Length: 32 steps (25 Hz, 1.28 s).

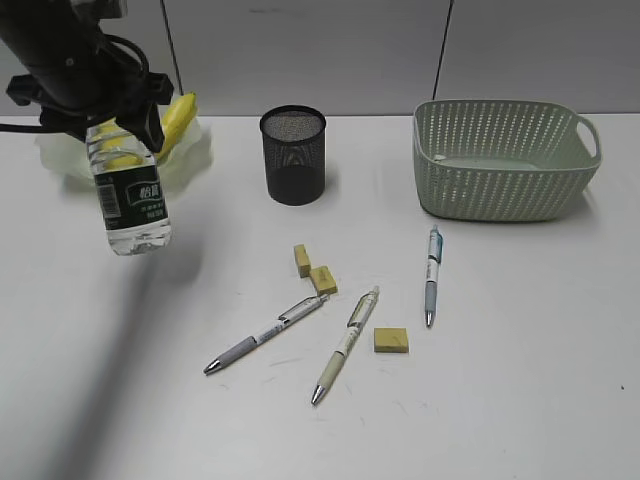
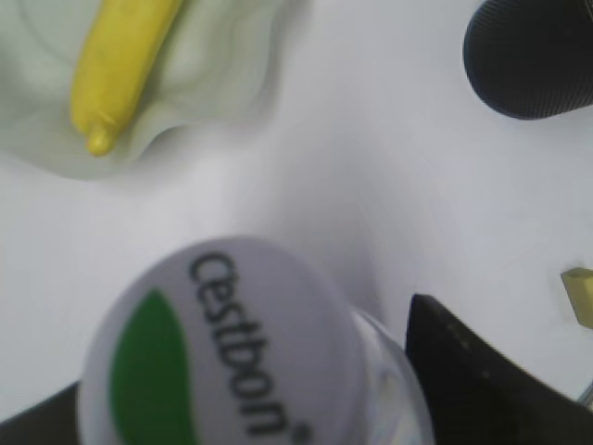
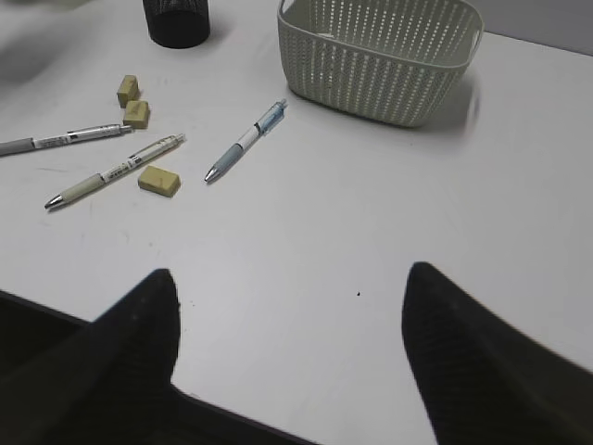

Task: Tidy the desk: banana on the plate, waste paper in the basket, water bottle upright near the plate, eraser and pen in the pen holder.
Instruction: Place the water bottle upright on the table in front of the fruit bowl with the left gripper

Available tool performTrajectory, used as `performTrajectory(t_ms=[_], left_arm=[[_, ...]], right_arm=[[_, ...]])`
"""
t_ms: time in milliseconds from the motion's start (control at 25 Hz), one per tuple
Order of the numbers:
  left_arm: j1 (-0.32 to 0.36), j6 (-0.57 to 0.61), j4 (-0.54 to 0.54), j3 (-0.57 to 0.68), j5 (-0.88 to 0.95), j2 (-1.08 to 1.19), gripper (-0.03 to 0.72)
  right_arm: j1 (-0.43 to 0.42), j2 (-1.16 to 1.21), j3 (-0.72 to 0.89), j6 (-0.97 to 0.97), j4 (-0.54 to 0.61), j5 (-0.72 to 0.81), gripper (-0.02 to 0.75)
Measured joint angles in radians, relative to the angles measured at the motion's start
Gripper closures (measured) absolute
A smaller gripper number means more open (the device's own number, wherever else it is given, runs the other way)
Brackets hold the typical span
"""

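Left gripper (image 1: 118, 125) clamped on water bottle (image 1: 130, 200), bottle upright; plate (image 1: 195, 150) with banana (image 1: 178, 115) just behind it. Right gripper (image 3: 289, 357) wide, empty, pens ahead-left.

The water bottle (image 1: 131, 196), clear with a dark green label and white cap, hangs upright off the table (image 1: 520, 380) near its far left corner, clamped at the neck by the left hand (image 1: 100, 105). Behind it the yellow banana (image 1: 176, 118) lies in the pale green wavy-rimmed plate (image 1: 195, 155). The black mesh pen holder (image 1: 293, 155) stands at the far middle, the sage basket (image 1: 505, 160) at far right. Three pens (image 1: 348, 344) and three tan erasers (image 1: 391, 340) lie scattered mid-table.
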Motion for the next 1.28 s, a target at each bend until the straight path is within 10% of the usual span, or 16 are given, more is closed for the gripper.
performTrajectory(t_ms=[680,1280], left_arm=[[0.0,0.0,0.131,0.815,-1.152,-0.351,0.207],[-0.001,0.0,0.398,0.766,-1.133,-0.226,0.207]], right_arm=[[0.0,0.0,0.0,0.0,0.0,0.0,0.15],[0.0,0.0,0.0,0.001,0.0,0.0,0.15]])
